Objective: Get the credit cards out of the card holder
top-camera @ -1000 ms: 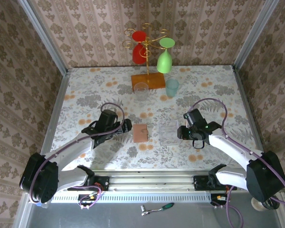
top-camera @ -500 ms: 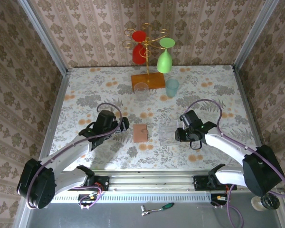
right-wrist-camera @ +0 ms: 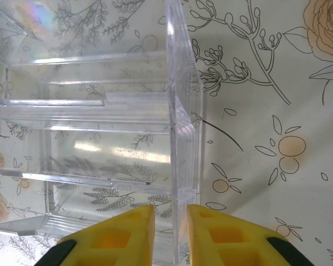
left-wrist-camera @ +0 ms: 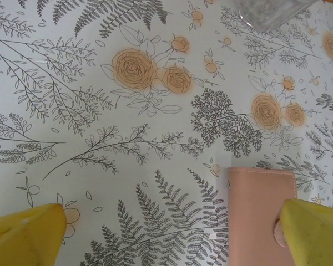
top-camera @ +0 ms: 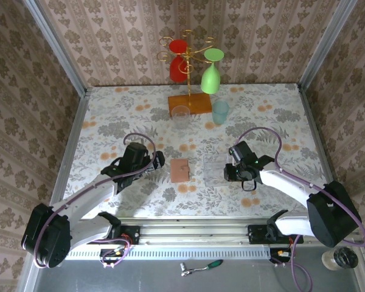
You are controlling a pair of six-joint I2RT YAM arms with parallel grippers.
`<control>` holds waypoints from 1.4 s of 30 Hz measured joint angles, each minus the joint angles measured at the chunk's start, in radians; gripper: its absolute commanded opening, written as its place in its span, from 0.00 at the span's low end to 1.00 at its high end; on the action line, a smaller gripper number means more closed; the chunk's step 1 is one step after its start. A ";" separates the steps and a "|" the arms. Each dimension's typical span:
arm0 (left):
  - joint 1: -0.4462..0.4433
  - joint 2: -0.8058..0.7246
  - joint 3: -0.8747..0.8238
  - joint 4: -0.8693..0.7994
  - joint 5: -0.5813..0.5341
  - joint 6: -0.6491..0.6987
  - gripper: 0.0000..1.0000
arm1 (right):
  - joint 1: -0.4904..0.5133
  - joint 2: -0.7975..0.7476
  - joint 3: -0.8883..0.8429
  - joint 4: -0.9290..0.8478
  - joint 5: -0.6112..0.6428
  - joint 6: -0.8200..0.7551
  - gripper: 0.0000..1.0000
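Right claw (right-wrist-camera: 170, 230) straddles clear box (right-wrist-camera: 180, 111) wall, grip uncertain; left claw (left-wrist-camera: 169, 233) hangs released, tilted over card holder (left-wrist-camera: 258, 216) edge.

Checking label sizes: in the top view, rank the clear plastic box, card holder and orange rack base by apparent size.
1. Clear plastic box and orange rack base: about alike, not ranked.
2. Card holder: smallest.

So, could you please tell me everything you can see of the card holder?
The card holder is a small flat salmon-pink wallet, leather-like, with stitched edges and a snap tab. It lies closed on the table, apart from the clear box. One finger of the open left gripper overlaps its corner; contact unclear.
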 measured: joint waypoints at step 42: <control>0.023 -0.123 -0.069 -0.015 0.025 -0.031 1.00 | 0.016 0.450 0.515 -0.077 0.145 0.054 0.07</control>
